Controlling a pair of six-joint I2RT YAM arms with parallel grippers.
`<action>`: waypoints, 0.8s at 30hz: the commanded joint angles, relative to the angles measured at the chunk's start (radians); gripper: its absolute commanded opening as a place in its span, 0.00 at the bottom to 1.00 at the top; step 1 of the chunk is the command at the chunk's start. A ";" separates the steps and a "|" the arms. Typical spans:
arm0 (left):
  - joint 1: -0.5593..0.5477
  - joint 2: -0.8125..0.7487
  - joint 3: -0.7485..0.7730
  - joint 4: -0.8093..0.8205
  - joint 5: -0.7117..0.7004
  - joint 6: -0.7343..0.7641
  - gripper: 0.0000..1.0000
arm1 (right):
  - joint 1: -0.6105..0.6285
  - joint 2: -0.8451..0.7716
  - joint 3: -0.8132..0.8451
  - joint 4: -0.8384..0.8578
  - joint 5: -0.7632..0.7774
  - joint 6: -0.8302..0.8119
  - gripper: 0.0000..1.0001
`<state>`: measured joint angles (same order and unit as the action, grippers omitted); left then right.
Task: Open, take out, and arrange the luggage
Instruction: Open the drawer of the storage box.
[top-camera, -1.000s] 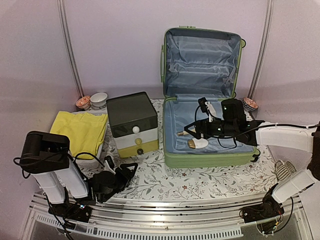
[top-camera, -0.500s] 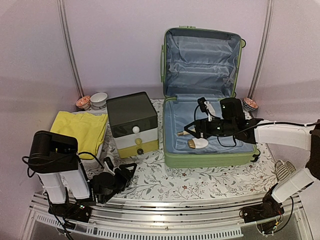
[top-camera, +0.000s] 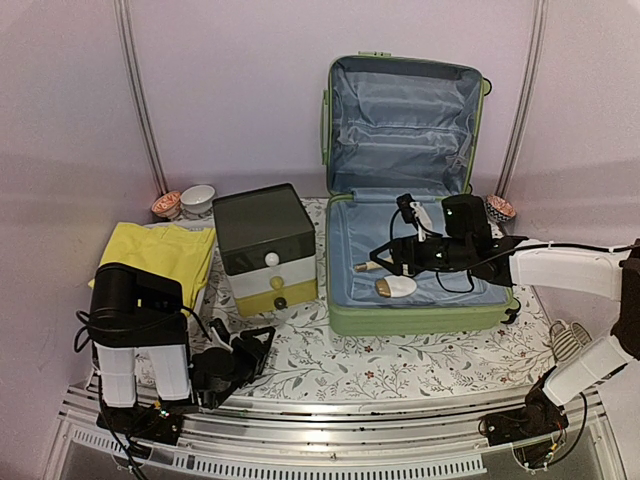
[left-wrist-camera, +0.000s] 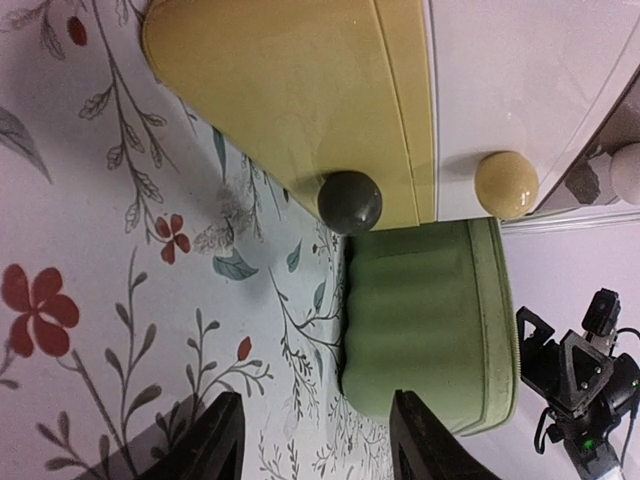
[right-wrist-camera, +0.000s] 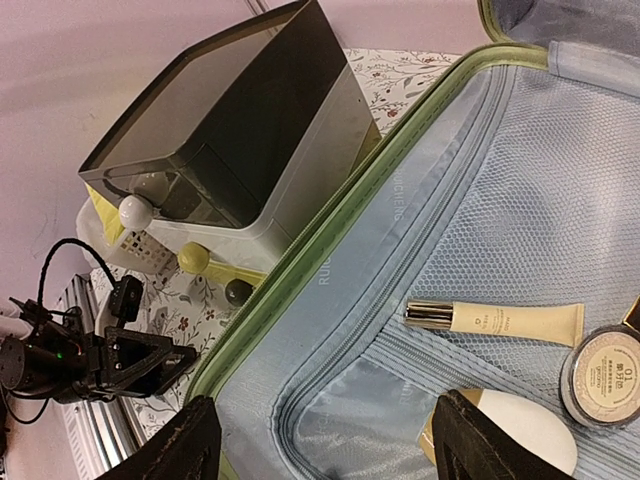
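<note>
The light-green luggage (top-camera: 420, 318) lies open on the flowered table, its lid (top-camera: 402, 120) standing upright with pale blue lining. My right gripper (top-camera: 381, 257) hovers open inside the lower half, above the lining (right-wrist-camera: 330, 330), with nothing between its fingers (right-wrist-camera: 180, 445). A cream tube with a silver cap (right-wrist-camera: 510, 320), a round compact (right-wrist-camera: 605, 375) and a white oval item (right-wrist-camera: 520, 432) lie in the luggage beside it. My left gripper (top-camera: 247, 350) stays low over the table's near edge, open and empty. From the left wrist, the luggage's ribbed shell (left-wrist-camera: 425, 320) shows ahead.
A white-and-yellow drawer box (top-camera: 265, 245) with a dark lid stands left of the luggage; its dark knob (left-wrist-camera: 350, 200) and yellow knob (left-wrist-camera: 505, 183) face my left gripper. A yellow cloth (top-camera: 160, 260) drapes a white basket at far left. Small bowls (top-camera: 190, 200) sit behind it, another bowl (top-camera: 500, 208) at right.
The left arm's upper body has swung to the right and lower, while its gripper stays near the same spot. The right gripper has barely moved inside the luggage.
</note>
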<state>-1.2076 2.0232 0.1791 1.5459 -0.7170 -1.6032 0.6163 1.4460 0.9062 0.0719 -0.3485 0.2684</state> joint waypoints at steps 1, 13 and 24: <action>0.020 0.050 -0.006 0.083 -0.014 -0.008 0.52 | -0.009 -0.004 -0.001 -0.001 -0.018 -0.018 0.74; 0.038 0.074 0.016 0.113 -0.040 0.002 0.52 | -0.026 -0.007 0.000 -0.008 -0.041 -0.035 0.74; 0.052 0.061 0.027 0.105 -0.039 0.029 0.52 | -0.032 -0.028 -0.007 -0.014 -0.040 -0.031 0.74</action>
<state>-1.1801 2.0487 0.2169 1.5486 -0.7414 -1.6154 0.5930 1.4441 0.9058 0.0673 -0.3775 0.2451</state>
